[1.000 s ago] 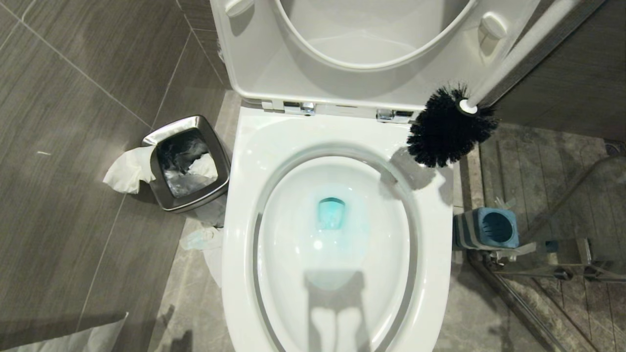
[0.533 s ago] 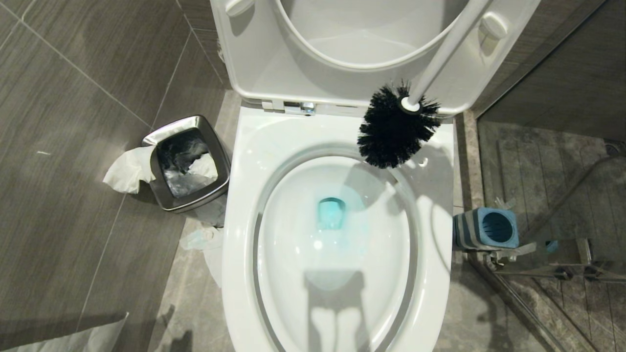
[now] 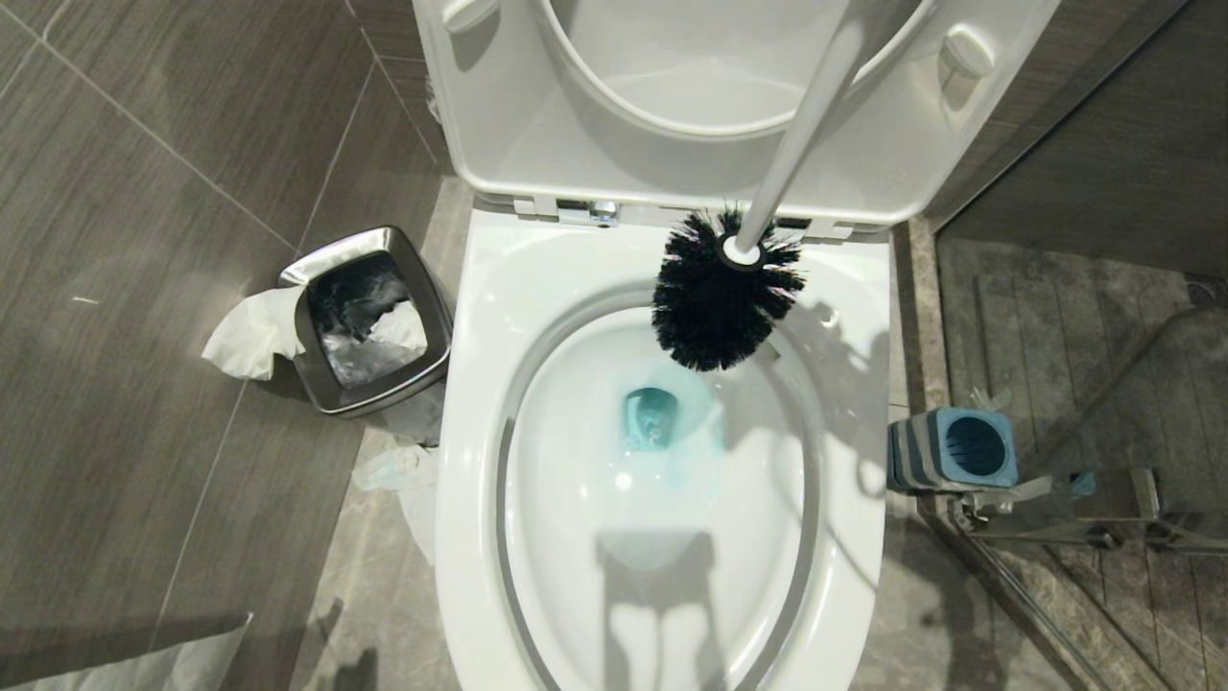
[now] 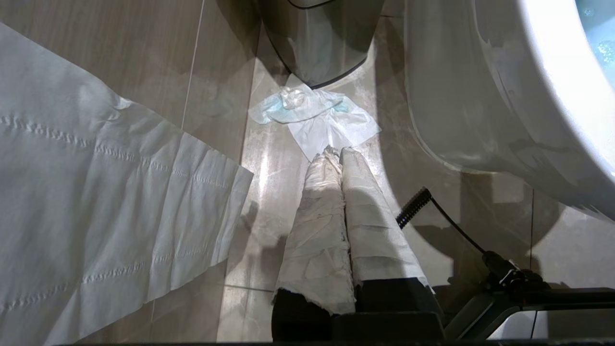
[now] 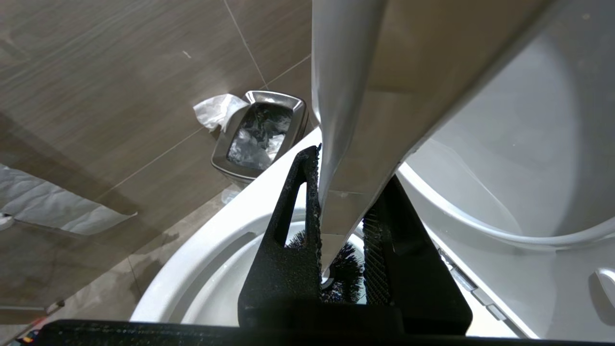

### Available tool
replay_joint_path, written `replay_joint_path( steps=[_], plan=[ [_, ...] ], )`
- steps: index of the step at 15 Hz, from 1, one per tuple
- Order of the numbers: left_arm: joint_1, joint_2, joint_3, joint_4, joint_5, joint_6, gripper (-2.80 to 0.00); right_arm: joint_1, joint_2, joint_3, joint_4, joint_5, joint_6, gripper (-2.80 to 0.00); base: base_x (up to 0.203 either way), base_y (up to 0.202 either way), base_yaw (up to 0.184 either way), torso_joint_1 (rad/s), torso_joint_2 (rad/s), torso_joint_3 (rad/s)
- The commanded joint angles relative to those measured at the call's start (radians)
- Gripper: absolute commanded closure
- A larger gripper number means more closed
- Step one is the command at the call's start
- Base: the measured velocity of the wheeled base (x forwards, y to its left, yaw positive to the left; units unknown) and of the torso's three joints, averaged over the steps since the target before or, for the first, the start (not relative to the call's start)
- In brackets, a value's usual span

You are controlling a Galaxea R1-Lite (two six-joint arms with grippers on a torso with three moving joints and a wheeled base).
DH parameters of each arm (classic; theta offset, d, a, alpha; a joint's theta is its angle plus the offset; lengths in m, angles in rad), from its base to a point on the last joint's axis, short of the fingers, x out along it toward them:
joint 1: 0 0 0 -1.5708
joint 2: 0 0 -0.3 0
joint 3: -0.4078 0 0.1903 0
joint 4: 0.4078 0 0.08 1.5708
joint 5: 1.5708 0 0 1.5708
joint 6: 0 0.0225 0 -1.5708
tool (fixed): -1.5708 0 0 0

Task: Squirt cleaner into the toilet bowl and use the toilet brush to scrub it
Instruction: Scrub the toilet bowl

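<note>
The right gripper (image 5: 343, 216) grasps the toilet brush (image 3: 726, 297) by its handle, bristles over the toilet bowl's (image 3: 480, 384) far rim; the left gripper (image 4: 338, 158) hangs clenched near the floor.

Counted: one toilet bowl (image 3: 662, 499), one toilet brush (image 3: 724, 297), one waste bin (image 3: 369, 321), one brush holder (image 3: 955, 449).
Also tallied two grippers, left gripper (image 4: 336, 156) and right gripper (image 5: 338, 211), plus one clump of tissue (image 3: 251, 331) on the floor (image 3: 144, 192).
</note>
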State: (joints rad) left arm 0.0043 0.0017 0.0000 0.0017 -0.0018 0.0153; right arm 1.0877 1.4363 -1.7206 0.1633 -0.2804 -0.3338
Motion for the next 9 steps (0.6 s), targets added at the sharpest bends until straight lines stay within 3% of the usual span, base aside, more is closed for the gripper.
replay_joint_path(
  steps=[1, 9],
  plan=[
    [0.0, 0.001, 0.0, 0.0, 0.0, 0.0, 0.0, 0.006, 0.012, 0.001, 0.001, -0.013, -0.002, 0.0, 0.0, 0.0, 0.0, 0.002, 0.0, 0.075],
    [0.0, 0.001, 0.0, 0.0, 0.0, 0.0, 0.0, 0.036, 0.012, 0.022, 0.001, -0.058, -0.001, 0.0, 0.0, 0.0, 0.0, 0.004, 0.0, 0.184]
  ],
)
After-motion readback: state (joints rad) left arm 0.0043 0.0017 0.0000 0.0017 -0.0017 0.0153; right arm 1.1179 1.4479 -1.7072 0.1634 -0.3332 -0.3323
